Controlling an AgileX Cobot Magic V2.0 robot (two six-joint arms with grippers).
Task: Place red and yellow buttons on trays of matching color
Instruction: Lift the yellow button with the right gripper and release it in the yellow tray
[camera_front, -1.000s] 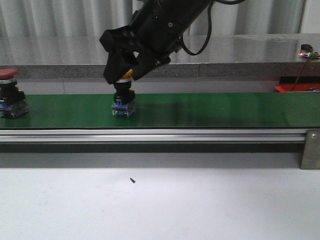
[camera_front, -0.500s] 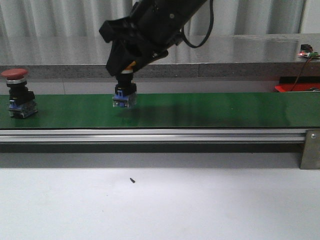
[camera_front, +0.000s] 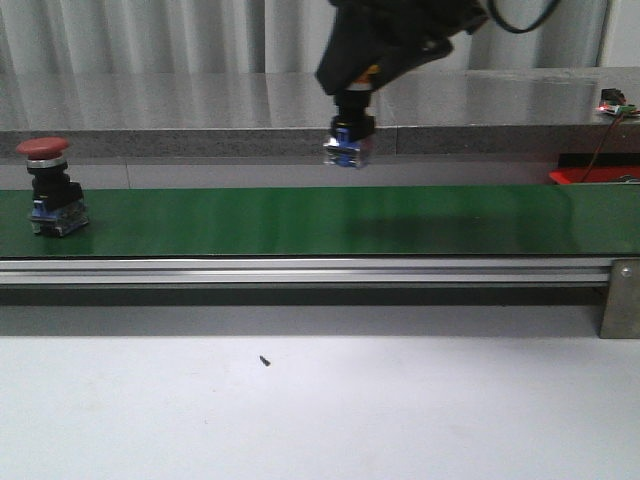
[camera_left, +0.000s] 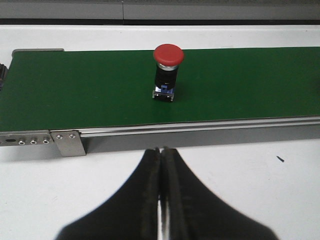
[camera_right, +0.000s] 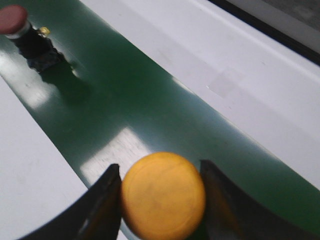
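Right wrist view, yellow button (camera_right: 163, 195) between right pincer (camera_right: 160, 207) fingers

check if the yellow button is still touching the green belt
Apart. The front view shows the yellow button, held by the right gripper, hanging clear above the green belt.

Matte black throughout: angular, blocky right end effector (camera_front: 352, 92) housing with a black cable looping behind; left end effector (camera_left: 162, 165) fingers smooth, curved, tapering.
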